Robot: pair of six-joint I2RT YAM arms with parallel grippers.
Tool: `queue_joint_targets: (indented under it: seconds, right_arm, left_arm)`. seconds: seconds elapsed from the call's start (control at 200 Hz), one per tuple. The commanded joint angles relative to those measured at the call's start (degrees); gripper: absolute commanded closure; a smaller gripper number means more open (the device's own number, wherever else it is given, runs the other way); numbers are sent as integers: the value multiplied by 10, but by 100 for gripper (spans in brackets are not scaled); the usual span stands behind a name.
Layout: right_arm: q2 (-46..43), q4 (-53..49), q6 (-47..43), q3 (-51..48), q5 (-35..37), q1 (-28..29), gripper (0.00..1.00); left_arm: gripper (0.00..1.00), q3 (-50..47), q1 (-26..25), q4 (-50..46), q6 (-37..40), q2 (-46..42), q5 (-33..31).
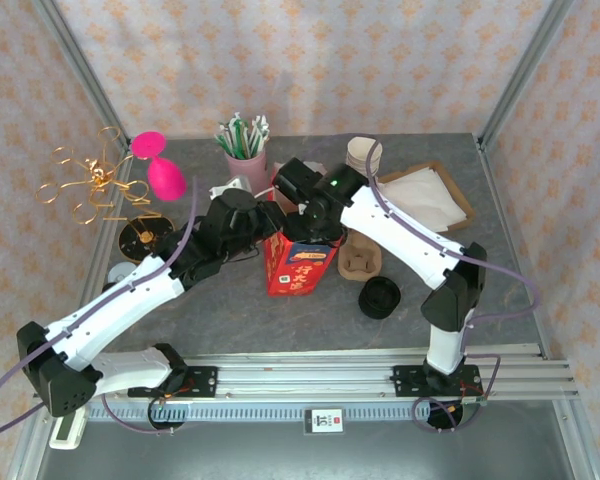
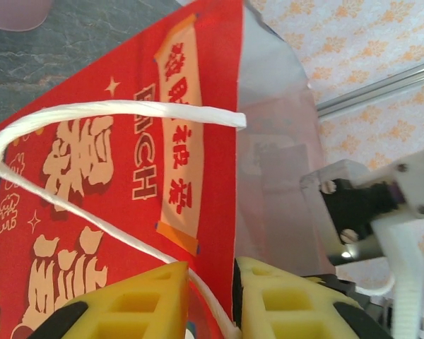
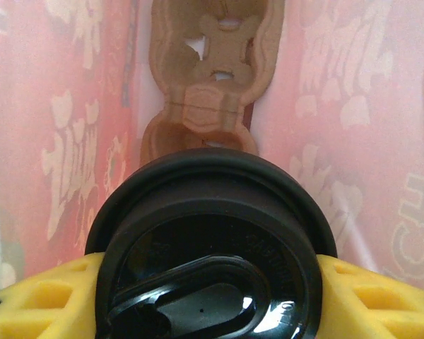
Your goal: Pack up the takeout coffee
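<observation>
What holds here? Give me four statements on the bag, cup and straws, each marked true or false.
1. The right gripper grips a black-lidded coffee cup inside the red paper bag. True.
2. The bag has nothing in it under the cup. False: a cardboard cup carrier lies below the cup.
3. The bag's white string handle runs between the fingers of the left gripper. True.
4. The straws stand in a black cup. False: the straws stand in a pink cup behind the bag.

Black-lidded cup [image 3: 212, 275] (inside red bag [image 1: 298, 265])
</observation>
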Motion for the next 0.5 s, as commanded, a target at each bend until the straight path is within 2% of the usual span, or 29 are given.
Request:
queue_joint_targets:
  seconds: [0.0,0.235,0.495]
  right_arm:
    - [11,-5,-9,18,7,4,43]
    - [23,-5,-11,20,0,4,43]
    - [42,-4,-12,32,-13,6,44]
  left_arm:
    - [76,-12,3,11,9,-18,-2]
    - [78,-25,13,16,9,-24,6]
    - [91,-36,24,11,14,-27,14]
